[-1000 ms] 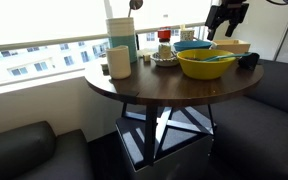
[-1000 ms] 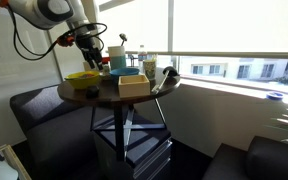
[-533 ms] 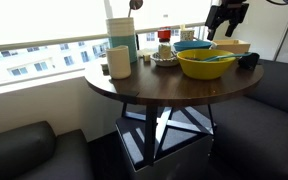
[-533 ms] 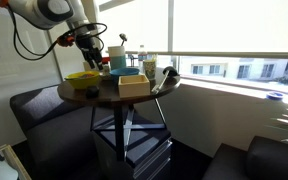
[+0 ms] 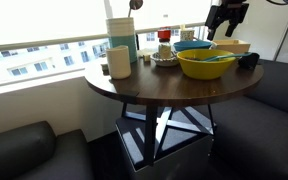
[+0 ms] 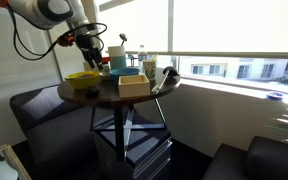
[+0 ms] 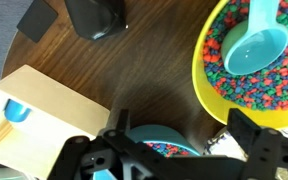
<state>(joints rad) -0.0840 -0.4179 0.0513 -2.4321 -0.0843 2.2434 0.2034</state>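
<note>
My gripper (image 7: 179,130) hangs open above the far side of a round dark wooden table (image 5: 149,90), with nothing between its fingers. Straight below it in the wrist view is a teal bowl (image 7: 156,133) of coloured candy. To its upper right sits a yellow bowl (image 7: 198,62) of the same candy, with a teal scoop (image 7: 254,45) lying in it. A light wooden box (image 7: 44,110) lies to the left. In both exterior views the gripper (image 5: 221,25) (image 6: 90,52) hovers over the bowls, beside the yellow bowl (image 5: 206,64) (image 6: 82,77).
Two black objects (image 7: 94,15) (image 7: 39,18) lie on the table past the box. A tall teal-and-white container (image 5: 121,38), a white cup (image 5: 119,62) and a red-lidded jar in a small patterned bowl stand by the window. Dark sofas (image 5: 24,150) flank the table.
</note>
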